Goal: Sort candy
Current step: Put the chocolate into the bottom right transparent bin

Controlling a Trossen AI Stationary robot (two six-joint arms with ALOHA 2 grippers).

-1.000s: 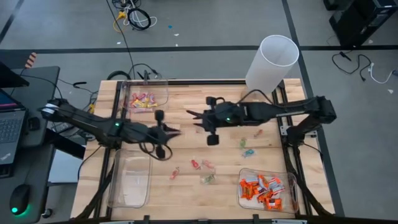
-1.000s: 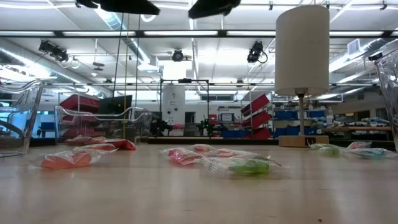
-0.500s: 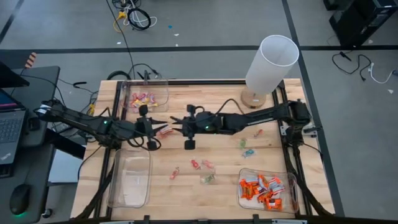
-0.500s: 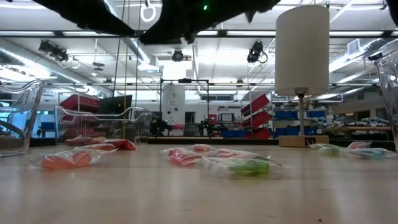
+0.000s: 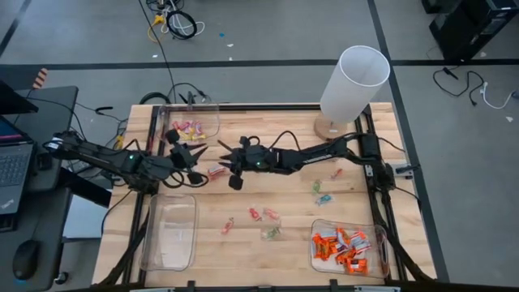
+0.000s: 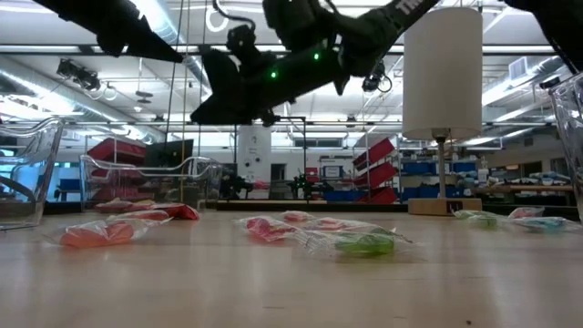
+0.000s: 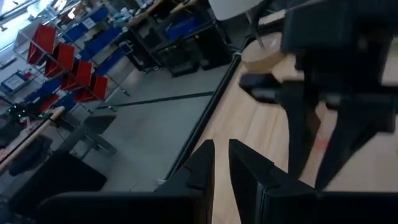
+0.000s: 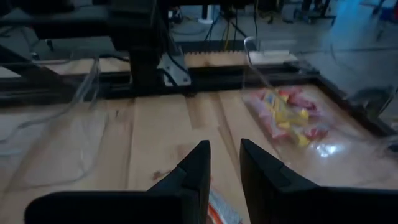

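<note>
Candy is found in several places on the wooden table [image 5: 268, 122]. Nearest, at the right, bright orange pieces [image 5: 345, 246] are piled in a clear bin [image 5: 381, 258], while at the near left an empty clear bin [image 5: 169, 235] is seen. Loose sweets [image 5: 263, 214] are scattered between these bins, and more green-wrapped ones [image 5: 322, 197] lie farther right. At the table's middle, a red and white candy [image 5: 216, 171] lies between the two grippers. The left gripper [image 5: 200, 156] is held above the table just left of it, its fingers parted only by a narrow slit. The right gripper [image 5: 224, 152] is held just right of it, fingers slightly spread, with nothing gripped. At the far left, pink and yellow sweets [image 5: 186, 129] are kept in another clear bin [image 5: 212, 109]. A white cylinder [image 5: 353, 81] stands at the far right.
</note>
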